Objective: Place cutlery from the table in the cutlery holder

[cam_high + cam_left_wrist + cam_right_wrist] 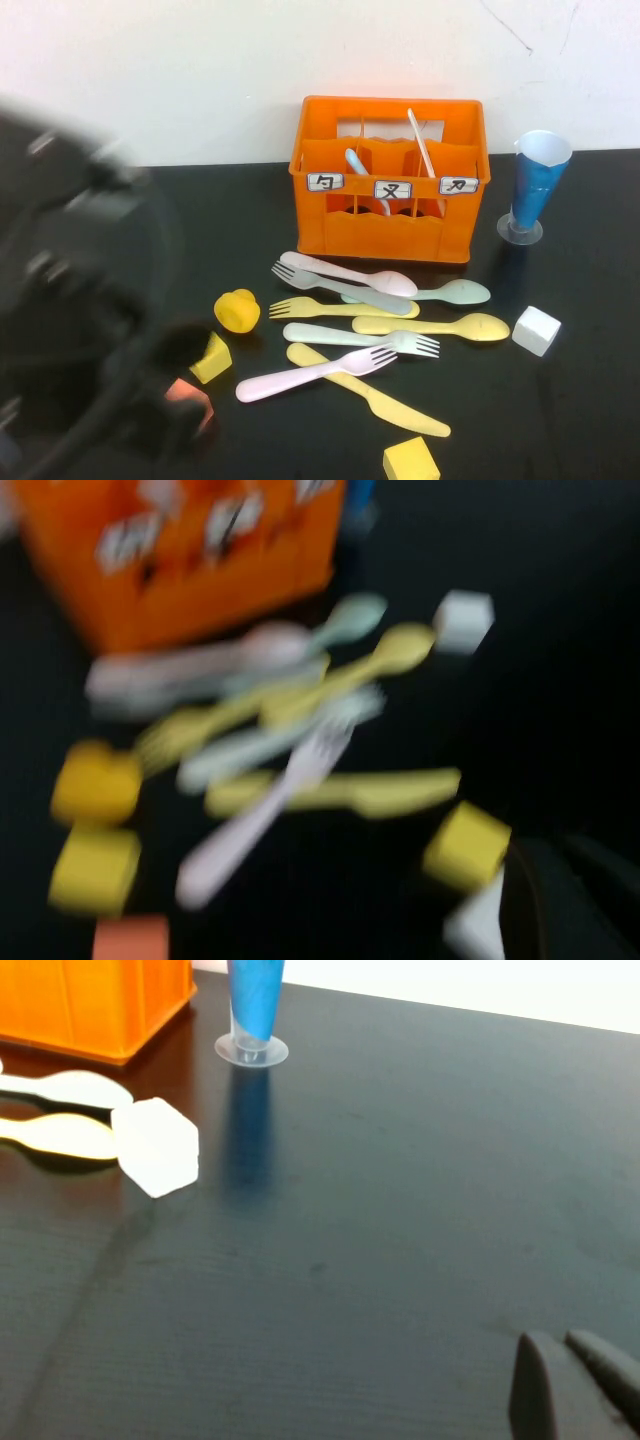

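- We've got the cutlery (365,335) piled mid-table, just in front of the orange cutlery holder (388,180) at the far edge.
- Left gripper (175,385) is a blur near the table's left edge, shut and empty.
- Right gripper (570,1380) hovers over bare table (400,1240), fingers looking pressed together, empty.

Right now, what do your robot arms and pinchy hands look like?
My left arm is a big black blur with rounded joints on the left of the high view. Its left gripper shows as a dark shape in the left wrist view. My right gripper has dark grey, slim fingers over the black table.
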{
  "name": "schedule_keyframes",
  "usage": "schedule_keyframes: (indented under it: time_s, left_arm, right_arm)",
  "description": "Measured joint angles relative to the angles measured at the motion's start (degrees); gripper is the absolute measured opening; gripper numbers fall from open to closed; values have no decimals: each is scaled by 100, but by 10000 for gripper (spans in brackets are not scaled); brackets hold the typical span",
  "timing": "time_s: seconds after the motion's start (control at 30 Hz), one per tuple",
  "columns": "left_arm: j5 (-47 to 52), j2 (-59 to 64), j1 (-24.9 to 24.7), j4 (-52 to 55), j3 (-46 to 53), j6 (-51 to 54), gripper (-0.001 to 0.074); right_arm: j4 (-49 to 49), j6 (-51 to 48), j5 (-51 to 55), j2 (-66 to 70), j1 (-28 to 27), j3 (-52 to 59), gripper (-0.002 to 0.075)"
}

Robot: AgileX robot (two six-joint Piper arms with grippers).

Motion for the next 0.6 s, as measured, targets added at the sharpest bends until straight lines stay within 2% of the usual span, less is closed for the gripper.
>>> schedule_keyframes:
  time_s: [0.1,0.23,0.47,0.6]
  left_arm:
    - [670,-404,-2,284,269,-503,1]
    - [736,-878,-2,626,590,-664,1]
    - [-103,-1649,83,1313,1552,-718,0]
    - [-901,-2131,652,1383,2337,-718,0]
  right_arm:
    - [0,0,0,0,0,0,-3]
    - [0,0,0,0,0,0,-3]
    - [0,0,0,0,0,0,-3]
    - [0,0,0,0,0,0,-3]
